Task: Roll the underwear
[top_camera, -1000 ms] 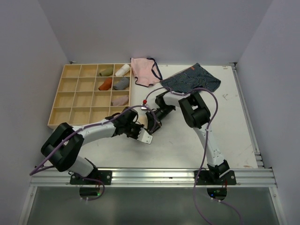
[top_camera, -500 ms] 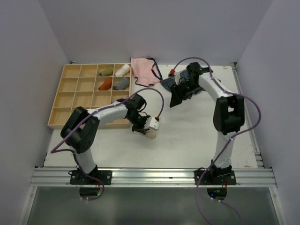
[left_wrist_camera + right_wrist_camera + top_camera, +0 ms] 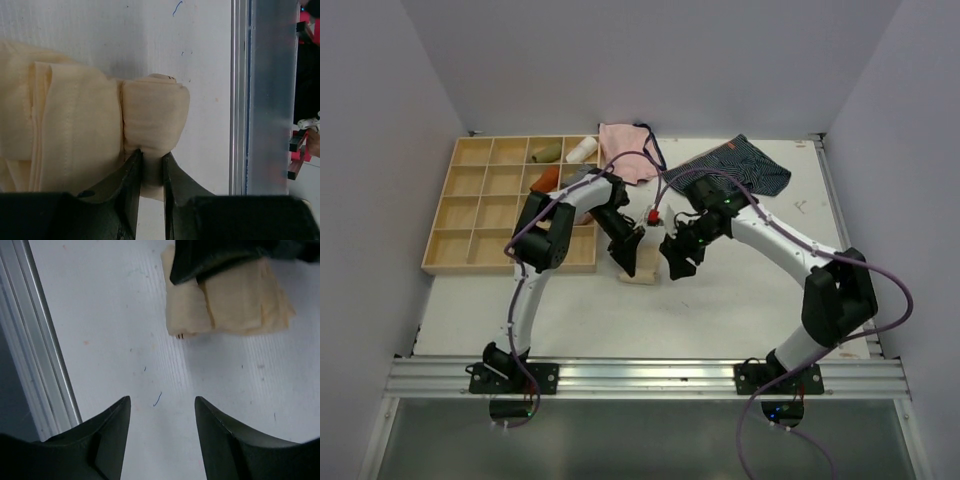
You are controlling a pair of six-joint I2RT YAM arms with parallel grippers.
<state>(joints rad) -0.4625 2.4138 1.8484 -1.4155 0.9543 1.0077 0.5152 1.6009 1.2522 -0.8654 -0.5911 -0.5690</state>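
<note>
The underwear [image 3: 642,278] lies partly rolled just below the centre of the top view, on much the same spot as half a second ago; the left gripper [image 3: 626,258] stands over its left end, fingers [image 3: 131,175] drawn narrow and pinching the rolled end; the right gripper [image 3: 674,260], then up at the navy striped pair [image 3: 735,170] in the upper right, now hangs just right of the roll, jaws wide with nothing between them.
</note>
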